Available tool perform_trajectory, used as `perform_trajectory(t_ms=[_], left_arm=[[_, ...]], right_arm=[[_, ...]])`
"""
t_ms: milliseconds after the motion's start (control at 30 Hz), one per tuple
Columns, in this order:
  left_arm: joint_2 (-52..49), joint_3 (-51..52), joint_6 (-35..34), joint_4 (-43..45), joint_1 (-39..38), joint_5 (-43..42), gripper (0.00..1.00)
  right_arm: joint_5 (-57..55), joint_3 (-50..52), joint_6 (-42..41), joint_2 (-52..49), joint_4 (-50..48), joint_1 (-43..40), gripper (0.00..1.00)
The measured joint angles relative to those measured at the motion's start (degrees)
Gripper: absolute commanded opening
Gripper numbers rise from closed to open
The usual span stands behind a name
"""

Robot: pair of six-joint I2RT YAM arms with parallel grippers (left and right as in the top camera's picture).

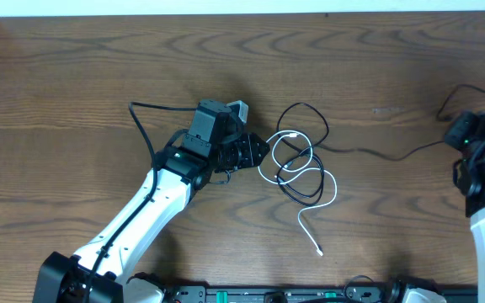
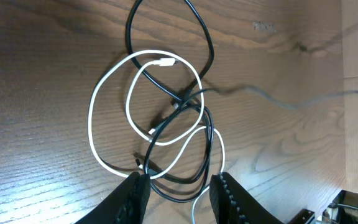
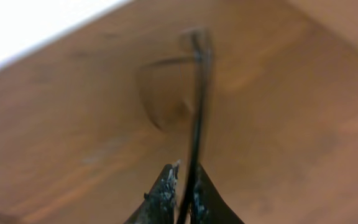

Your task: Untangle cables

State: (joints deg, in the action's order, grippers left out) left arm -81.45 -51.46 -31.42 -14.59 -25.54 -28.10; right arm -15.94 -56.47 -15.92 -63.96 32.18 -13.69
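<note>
- White cable (image 2: 91,124): looped on desk (image 1: 74,84), free plug end trailing nearest.
- Left end effector (image 2: 179,186): jaws apart, hovering above the tangle's edge (no strands between them).
- Black cable (image 3: 197,112): interlaced with white, far end pinched in closed right end effector (image 3: 182,183).

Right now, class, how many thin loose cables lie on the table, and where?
2. The white cable loops at the middle of the table; the black cable tangles through it, one strand trailing right. None seems hidden.
</note>
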Motion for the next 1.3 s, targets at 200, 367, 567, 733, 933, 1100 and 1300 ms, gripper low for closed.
perform_trajectory(t_ms=[200, 367, 567, 733, 933, 1100, 1300], left_arm=[[0.0, 0.0, 0.0, -0.22, 0.0, 0.04, 0.37], [0.0, -0.02, 0.0, -0.31, 0.0, 0.02, 0.37], [0.0, 0.0, 0.0, -0.39, 0.0, 0.02, 0.37], [0.0, -0.02, 0.0, -0.61, 0.0, 0.02, 0.37], [0.0, 0.0, 0.0, -0.94, 0.0, 0.02, 0.37], [0.0, 0.0, 0.0, -1.05, 0.0, 0.02, 0.37], [0.0, 0.0, 0.0, -1.14, 0.0, 0.02, 0.37]], right_arm=[[-7.04, 0.0, 1.25, -6.25, 4.94, -10.29, 0.36], [10.08, 0.0, 1.22, -10.08, 1.57, -12.7, 0.51], [36.7, 0.0, 1.4, -12.52, 0.17, -7.39, 0.53], [43.85, -0.02, 1.44, -16.94, 1.2, 3.02, 0.47], [43.1, -0.02, -3.21, -24.3, 0.79, 13.29, 0.51], [41.48, -0.02, -12.57, -30.8, -2.25, 17.68, 0.5], [40.94, -0.07, -22.88, -36.35, -11.41, 22.43, 0.47]])
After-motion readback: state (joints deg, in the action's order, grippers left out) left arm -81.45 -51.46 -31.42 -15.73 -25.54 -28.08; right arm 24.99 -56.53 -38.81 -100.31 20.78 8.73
